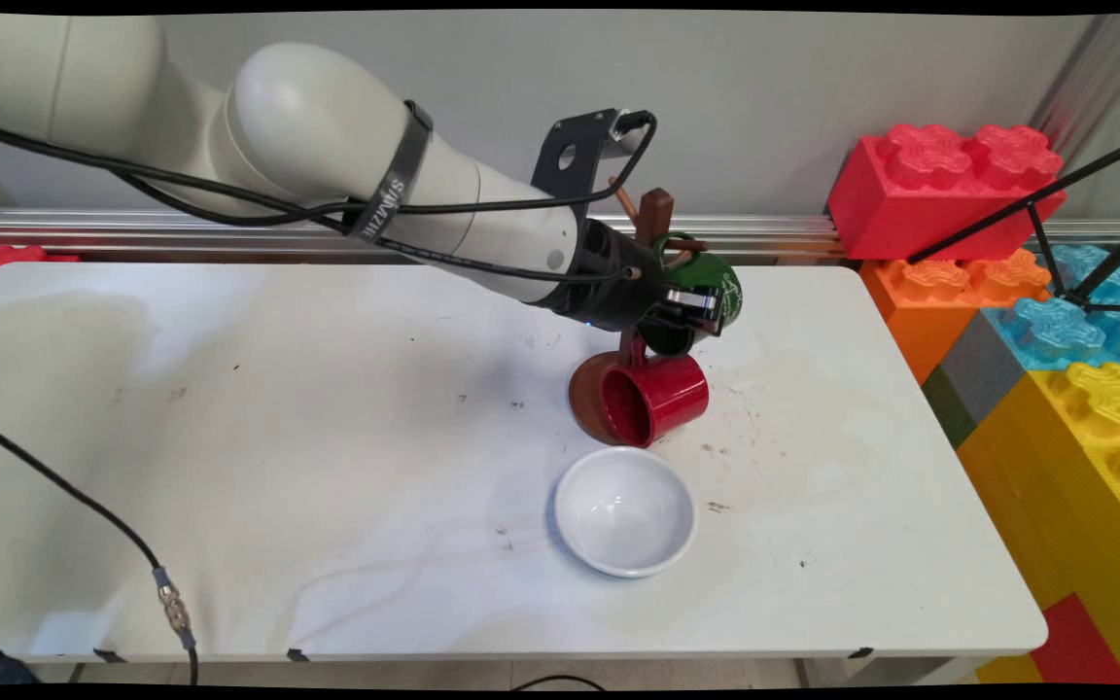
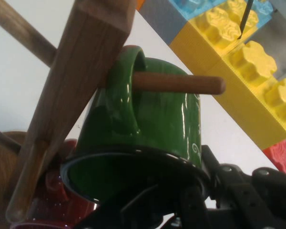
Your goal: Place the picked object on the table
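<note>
A white bowl [image 1: 625, 511] sits upright nearest on the table [image 1: 327, 467]. Behind it a red mug [image 1: 654, 397] hangs low on the wooden mug tree [image 1: 655, 216]. Above that, the gripper [image 1: 695, 309] has its jaws pinching the rim of a green mug [image 2: 143, 138], whose handle is hooked over a peg [image 2: 178, 84]. Toy bricks [image 1: 1046, 321] are stacked to the right.

The white desk [image 1: 327, 437] carries a white bowl [image 1: 625, 511]. Just behind the bowl stands a brown wooden mug stand [image 1: 587, 394], its round base apparently resting on the desk.
</note>
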Available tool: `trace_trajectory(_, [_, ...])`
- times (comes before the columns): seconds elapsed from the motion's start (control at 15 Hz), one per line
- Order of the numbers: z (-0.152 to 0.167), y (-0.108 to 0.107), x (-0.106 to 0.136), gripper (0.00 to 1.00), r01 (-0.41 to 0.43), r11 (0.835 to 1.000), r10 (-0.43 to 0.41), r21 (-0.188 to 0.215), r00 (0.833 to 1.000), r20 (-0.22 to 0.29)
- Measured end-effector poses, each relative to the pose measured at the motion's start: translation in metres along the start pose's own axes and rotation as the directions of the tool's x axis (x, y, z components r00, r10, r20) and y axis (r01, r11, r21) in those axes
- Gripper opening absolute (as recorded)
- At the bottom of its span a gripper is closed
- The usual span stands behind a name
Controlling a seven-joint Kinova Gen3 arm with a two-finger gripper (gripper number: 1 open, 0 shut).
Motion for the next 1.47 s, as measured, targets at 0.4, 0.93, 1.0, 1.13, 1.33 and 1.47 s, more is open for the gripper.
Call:
trace_trajectory(0.4, [-0.006,0.006,0.001,0.0,-0.001,1.0,0.001,-0.031,1.0,-0.009])
trace_trajectory(0.93, [-0.022,0.021,0.006,0.0,-0.015,0.996,0.013,-0.083,1.0,-0.026])
trace_trajectory(1.0, [-0.025,0.025,0.006,0.0,-0.018,0.996,0.016,-0.093,1.0,-0.026])
trace_trajectory(1.13, [-0.03,0.031,0.005,0.0,-0.022,0.994,0.02,-0.109,0.999,-0.026])
trace_trajectory(1.33, [-0.042,0.044,0.003,0.0,-0.029,0.99,0.026,-0.141,0.999,-0.024])
trace_trajectory(1.47, [-0.052,0.051,0.001,0.0,-0.032,0.987,0.029,-0.16,0.999,-0.02])
